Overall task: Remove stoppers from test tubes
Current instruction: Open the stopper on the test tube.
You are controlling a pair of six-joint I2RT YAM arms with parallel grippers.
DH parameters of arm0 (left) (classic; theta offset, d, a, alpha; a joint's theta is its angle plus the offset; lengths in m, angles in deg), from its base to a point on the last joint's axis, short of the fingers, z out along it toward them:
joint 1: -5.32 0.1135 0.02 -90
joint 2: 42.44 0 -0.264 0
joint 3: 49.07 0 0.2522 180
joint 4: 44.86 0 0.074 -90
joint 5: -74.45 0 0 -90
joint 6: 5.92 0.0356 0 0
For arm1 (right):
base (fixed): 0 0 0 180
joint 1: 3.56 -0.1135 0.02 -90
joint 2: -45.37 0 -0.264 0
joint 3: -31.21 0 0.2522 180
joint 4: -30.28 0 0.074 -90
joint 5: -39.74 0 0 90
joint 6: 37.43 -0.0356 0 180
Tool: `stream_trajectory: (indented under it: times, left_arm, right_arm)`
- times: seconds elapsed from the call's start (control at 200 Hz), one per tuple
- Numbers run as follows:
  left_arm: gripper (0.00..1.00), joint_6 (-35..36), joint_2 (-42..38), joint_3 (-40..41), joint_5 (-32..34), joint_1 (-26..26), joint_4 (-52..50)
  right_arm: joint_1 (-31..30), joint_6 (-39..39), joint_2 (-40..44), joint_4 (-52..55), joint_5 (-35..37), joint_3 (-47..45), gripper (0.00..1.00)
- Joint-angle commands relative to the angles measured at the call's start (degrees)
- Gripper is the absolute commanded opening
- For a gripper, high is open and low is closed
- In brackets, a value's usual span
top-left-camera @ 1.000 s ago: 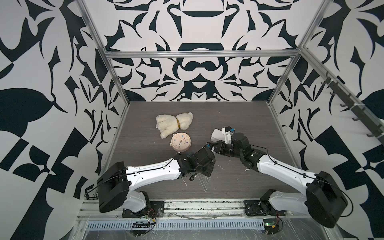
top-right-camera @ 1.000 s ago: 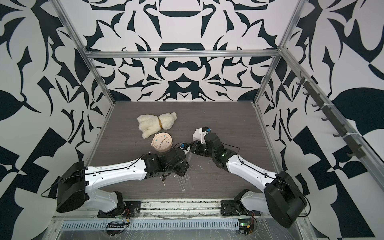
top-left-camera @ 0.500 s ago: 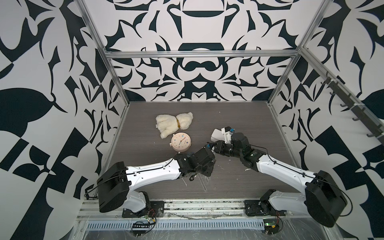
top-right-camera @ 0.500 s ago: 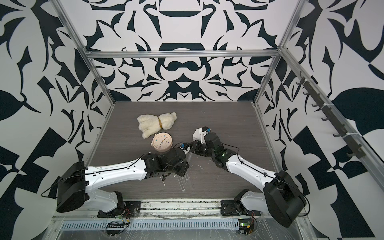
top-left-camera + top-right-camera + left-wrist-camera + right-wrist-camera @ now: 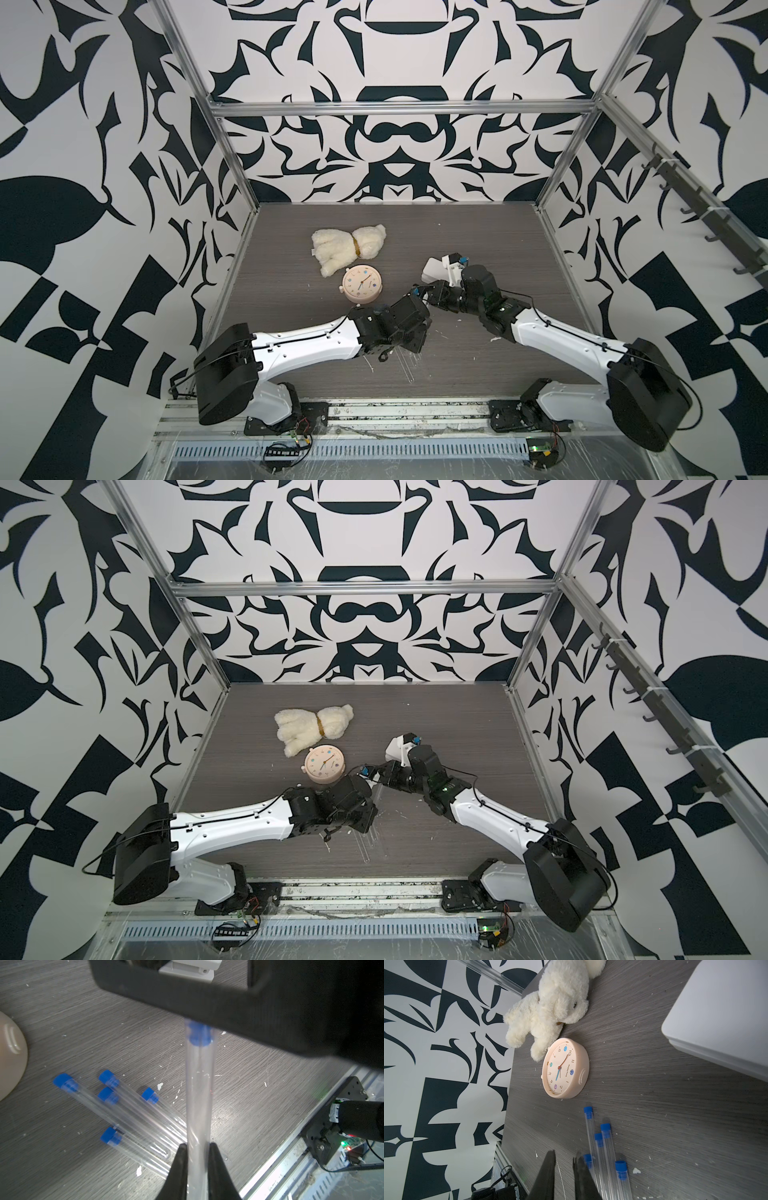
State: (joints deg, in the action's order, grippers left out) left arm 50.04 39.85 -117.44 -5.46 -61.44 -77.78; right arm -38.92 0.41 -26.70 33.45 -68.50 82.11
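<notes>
Near the front edge of the grey bench, five test tubes lie in a loose bundle. Their blue stoppers are all seated and point toward the clock.

Just above them, the left gripper has its jaws clamped on the shaft of a sixth tube, well away from its capped end. The tube is held off the bench and crosses over the rounded ends of the bundle.

That tube's own stopper sits in its mouth, its outer end hidden behind the dark body of the right gripper, which meets it from the opposite side. In the right wrist view the right jaws stand a narrow slit apart (nothing blue shows in the slit). Whether they pinch the stopper cannot be told. In a top view the stopper is a blue speck at the right gripper's tips.

Beyond the two black wrists, a peach alarm clock lies face up, near the bundle but apart from it. Behind the clock sprawls a cream plush animal with a tan collar — one paw close to the clock's rim. Farthest off stands the black-and-white patterned back wall.
</notes>
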Motion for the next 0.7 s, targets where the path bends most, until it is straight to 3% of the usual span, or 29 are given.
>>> stream_trajectory:
  times: [0.0, 0.11, 0.43, 0.695]
  left_arm:
    - [0.12, 0.64, 0.65, 0.50, 0.00, -0.10, -0.69]
    - [0.12, 0.64, 0.60, 0.49, 0.20, -0.12, -0.57]
    - [0.12, 0.64, 0.67, 0.51, 0.27, -0.12, -0.58]
    - [0.12, 0.64, 0.69, 0.50, 0.28, -0.12, -0.62]
  right_arm:
    - [-0.38, -0.01, 0.00, -2.64, -0.47, 0.91, 0.17]
    - [-0.38, -0.13, -0.17, -2.77, -0.57, 0.91, 0.20]
    - [-0.42, -0.19, -0.38, -2.89, -0.74, 0.98, 0.16]
    - [-0.59, -0.44, -0.96, -3.42, -1.00, 0.81, 0.17]
